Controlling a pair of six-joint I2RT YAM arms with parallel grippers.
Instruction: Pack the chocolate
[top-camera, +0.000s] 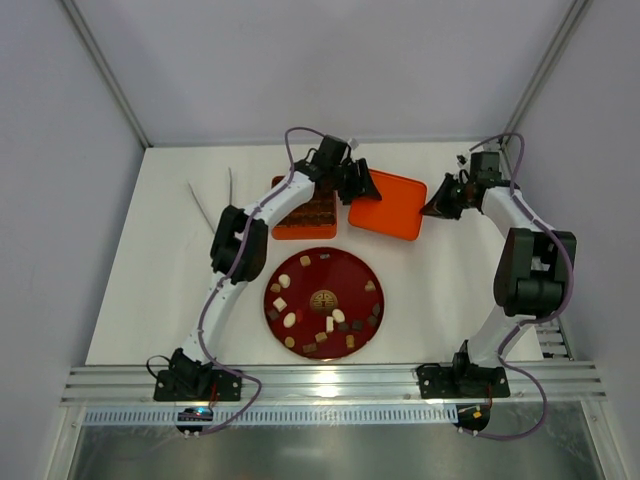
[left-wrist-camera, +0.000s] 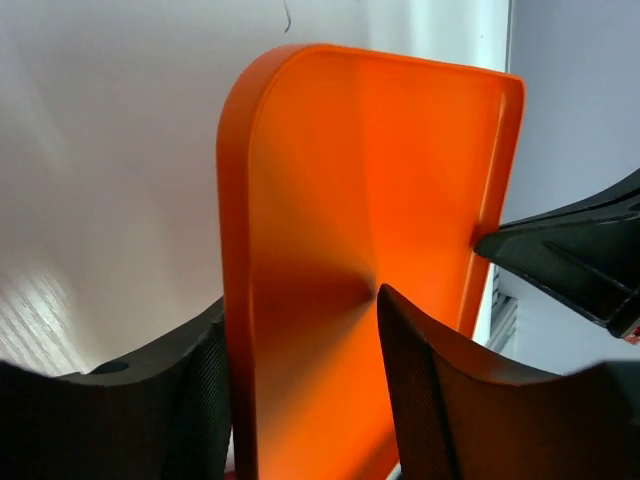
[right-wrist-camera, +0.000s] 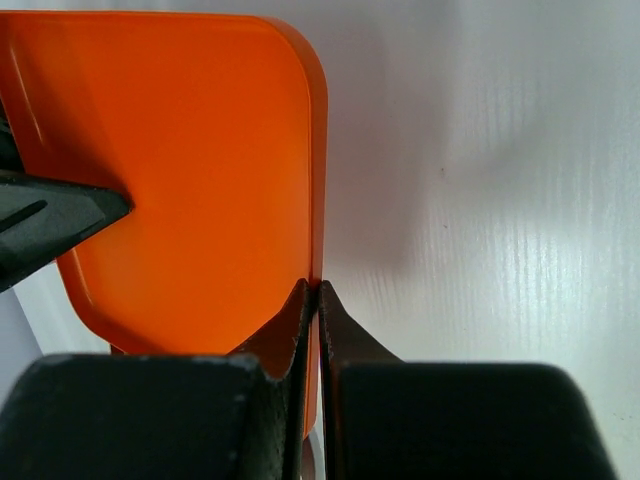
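- From above: the chocolate (top-camera: 290, 320) lies loose on the red plate (top-camera: 340, 268) in the middle of the tabletop (top-camera: 150, 300), on the near side of both tools. More dark pieces seem to sit in the orange box (top-camera: 300, 233) just behind the plate.
- The orange lid (top-camera: 390, 205) sits just right of the box, its long axis running left to right. The left tool (top-camera: 358, 183) is at its left end and the right tool (top-camera: 437, 205) at its right end.
- Left wrist view: the left tool (left-wrist-camera: 300, 300) straddles the lid's (left-wrist-camera: 380, 160) near end, one finger outside the edge and one over the inner face. The jaws stand partly apart, and I cannot tell whether they pinch it.
- Right wrist view: the right tool (right-wrist-camera: 312, 295) is clamped tight on the lid's (right-wrist-camera: 190, 170) thin rim.
- My guess is that the lid must travel leftward along its own long axis to reach the box. The left arm is the nearer one to the box.
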